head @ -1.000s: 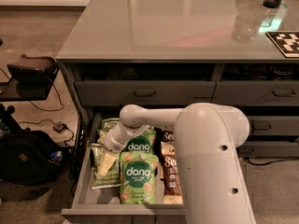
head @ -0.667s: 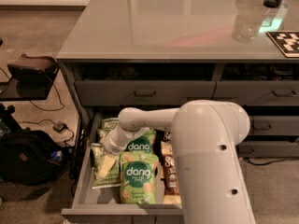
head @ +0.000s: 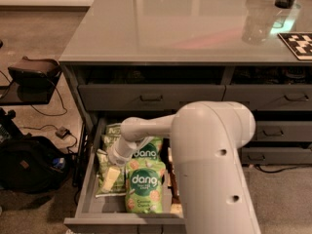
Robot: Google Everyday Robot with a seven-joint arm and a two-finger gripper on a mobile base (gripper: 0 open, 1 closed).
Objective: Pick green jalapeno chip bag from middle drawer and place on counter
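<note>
The middle drawer (head: 88, 194) stands pulled open below the counter (head: 185, 23), which is glossy grey-green. Dull olive-green crinkly bags lie along the drawer's left side; the green jalapeno chip bag (head: 103, 161) is one of them, partly covered by my arm. My gripper (head: 112, 175) reaches down into the drawer's left half, over the olive-green bags, at the end of the white arm that comes in from the right. Two brighter green "dang" bags (head: 145, 191) lie in the drawer's middle.
Brown snack bags (head: 171, 179) lie at the drawer's right. Closed drawers (head: 151, 97) sit above and to the right. A black backpack (head: 29, 165), cables and a low dark stand (head: 31, 74) are on the floor at left. A dark cup (head: 256, 23) and a checker tag (head: 297, 44) are on the counter.
My wrist has sunk a little lower and nearer the drawer's front, closer onto the olive-green bags. The bags have not visibly moved.
</note>
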